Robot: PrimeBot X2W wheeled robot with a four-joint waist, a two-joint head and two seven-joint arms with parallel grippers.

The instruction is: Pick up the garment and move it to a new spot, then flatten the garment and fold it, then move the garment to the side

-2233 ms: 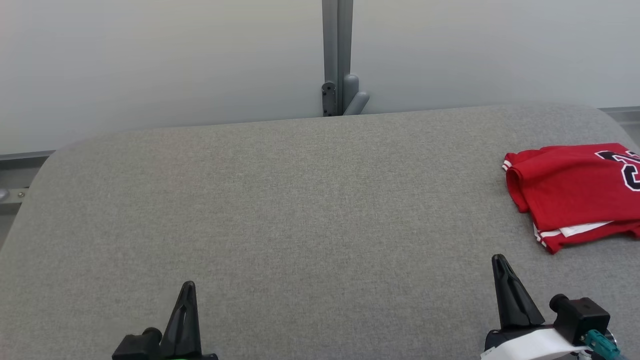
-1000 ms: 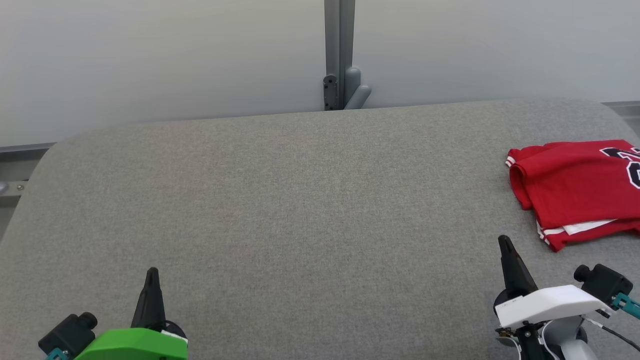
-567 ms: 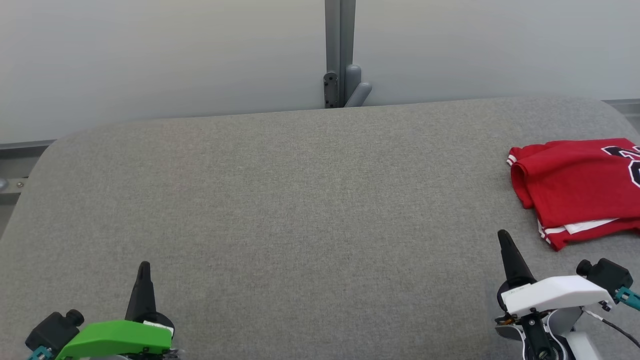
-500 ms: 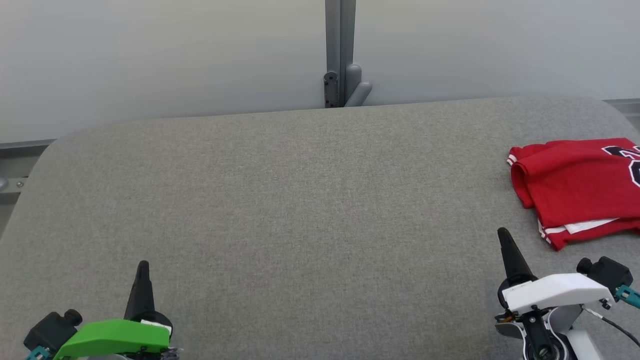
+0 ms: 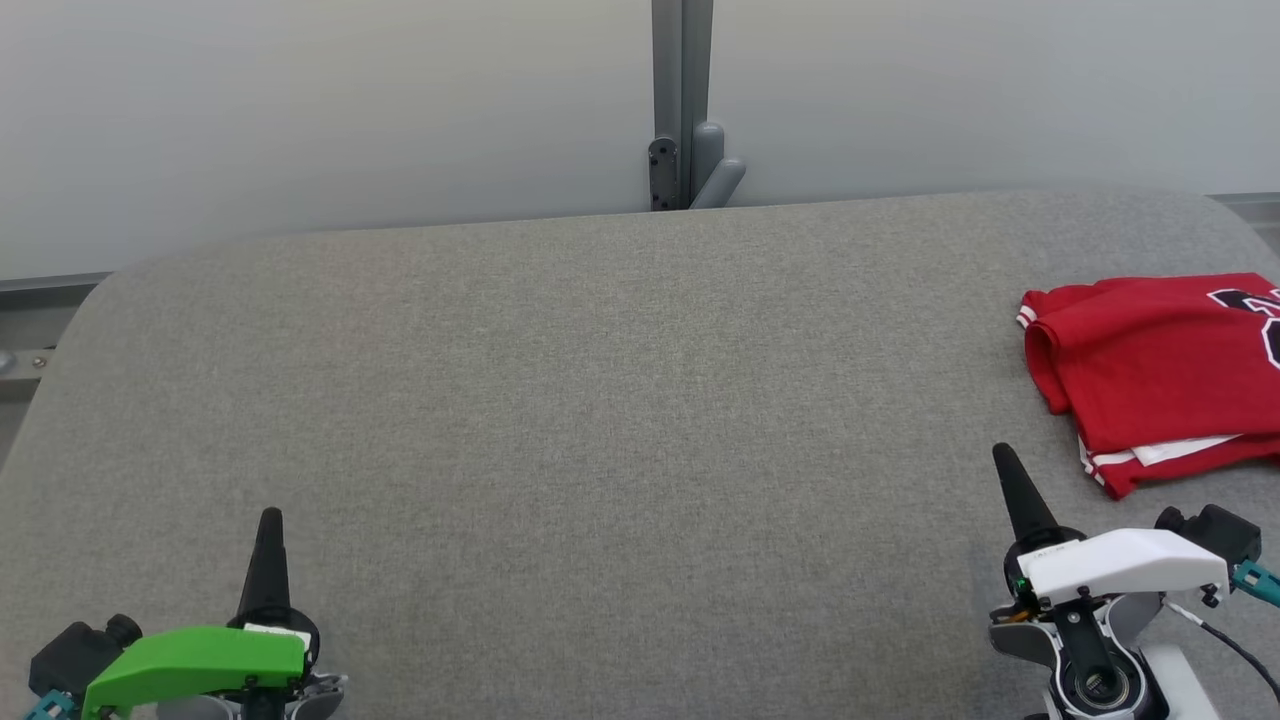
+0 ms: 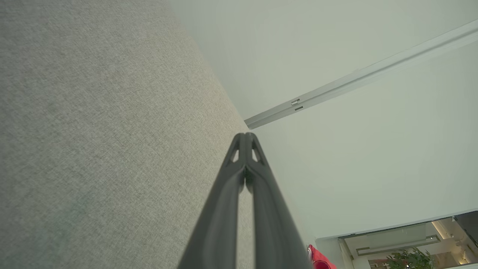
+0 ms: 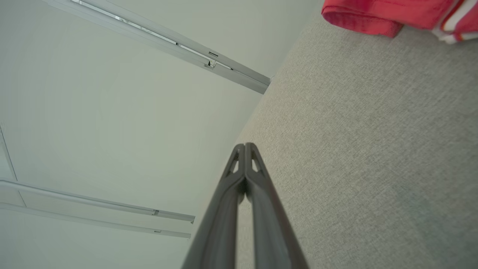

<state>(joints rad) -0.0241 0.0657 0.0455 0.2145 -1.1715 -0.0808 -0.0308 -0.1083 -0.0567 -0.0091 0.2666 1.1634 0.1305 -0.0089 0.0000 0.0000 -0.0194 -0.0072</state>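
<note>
Jaws on both arms are pressed tight together and hold nothing. That makes sense to me, because the red garment [image 5: 1150,370] already lies folded on the grey desk [image 5: 600,400] and looks finished. The left gripper [image 5: 270,520] sits low at the front, well apart from the garment, right across the desk from it. The right gripper [image 5: 1003,462] is near the garment, on its front side, but not touching it. I think both arms keep back like this so the neat fold does not get messed up. The garment itself lies at the right end of the desk, and part of it is cut off by the picture's edge. In the head view each gripper looks like one dark spike, so you can't see where the fingers meet. The two wrist views look along the fingers and show them touching at the tips with no gap. The head view shows the dark number on the garment and a white layer at its front edge. The right wrist view shows the garment's rolled edge up close. Far behind the garment, the head view has a grey post [image 5: 682,100] on a pale wall [image 5: 300,120]. Past a tiny red corner of the garment, the left wrist view shows a lit room with a green plant [image 6: 410,257].
</note>
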